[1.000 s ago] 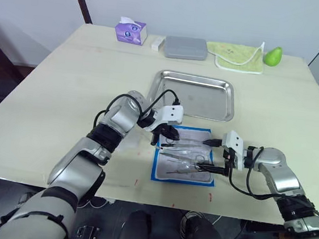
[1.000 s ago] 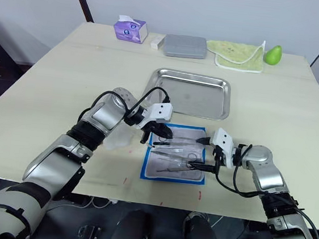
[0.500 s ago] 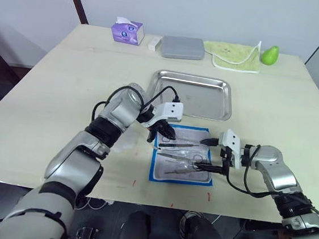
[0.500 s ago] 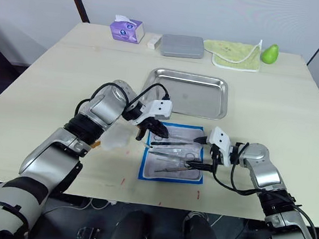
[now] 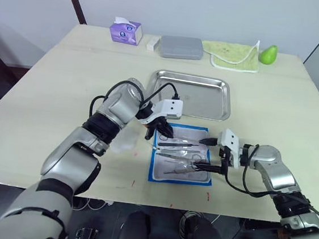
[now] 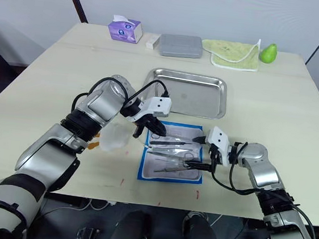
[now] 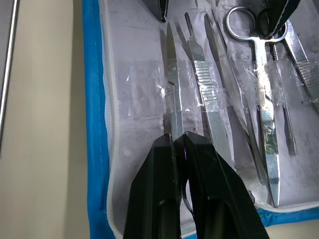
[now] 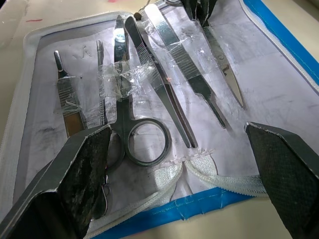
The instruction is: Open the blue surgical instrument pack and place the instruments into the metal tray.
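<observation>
Here the left end effector pinches an instrument; right end effector gapes over the pack.

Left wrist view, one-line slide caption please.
Left end effector shut on a taped-down instrument in the opened blue pack.

No text, label, brand, number or sign can be read anywhere in these views. The purple tissue box in the upper left of the head views carries a pale printed pattern, too small to make out as words. The opened blue surgical instrument pack at the lower centre shows no legible print, and its clear lining in the wrist views bears none either.
</observation>
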